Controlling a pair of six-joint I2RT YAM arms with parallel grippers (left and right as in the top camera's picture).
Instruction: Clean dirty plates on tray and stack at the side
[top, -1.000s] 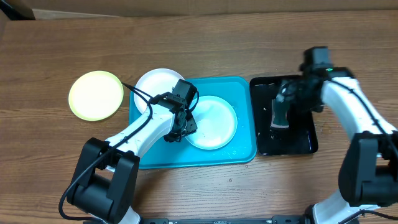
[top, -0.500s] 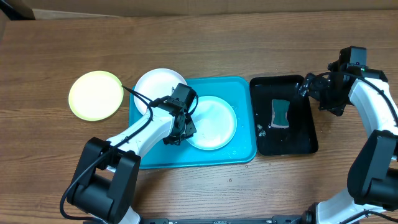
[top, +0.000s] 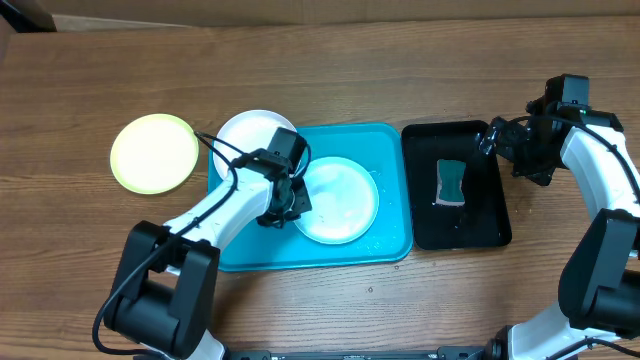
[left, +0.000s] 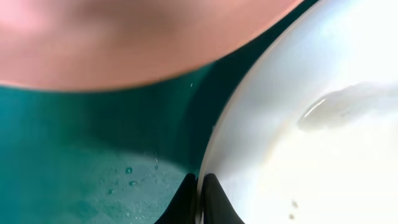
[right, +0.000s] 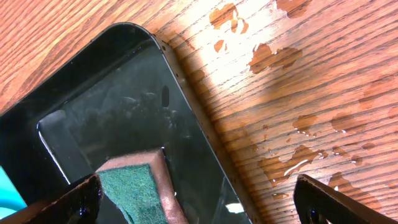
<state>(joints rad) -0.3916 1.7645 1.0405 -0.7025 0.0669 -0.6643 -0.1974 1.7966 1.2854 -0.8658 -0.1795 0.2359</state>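
The turquoise tray (top: 392, 150) holds a pale, wet plate (top: 340, 200). My left gripper (top: 282, 210) is shut on that plate's left rim; in the left wrist view the thin rim runs between the two dark fingertips (left: 186, 202), with the plate (left: 298, 143) to the right and the tray (left: 93, 155) to the left. A pink plate (top: 248, 135) lies on the tray's far left corner, partly over its rim. The yellow-green plate (top: 155, 152) lies on the table to the left. My right gripper (top: 497, 140) (right: 199, 205) hangs open and holds nothing, at the black tray's far right edge.
A glossy black tray (top: 480, 225) (right: 112, 112) right of the turquoise one holds a green and pink sponge (top: 451, 182) (right: 137, 186). Water drops (right: 273, 59) lie on the wooden table beside it.
My left gripper closed on the pale plate's rim, and the plate slid slightly left. My right gripper left the sponge in the black tray, moved right and opened wide, then stayed still.
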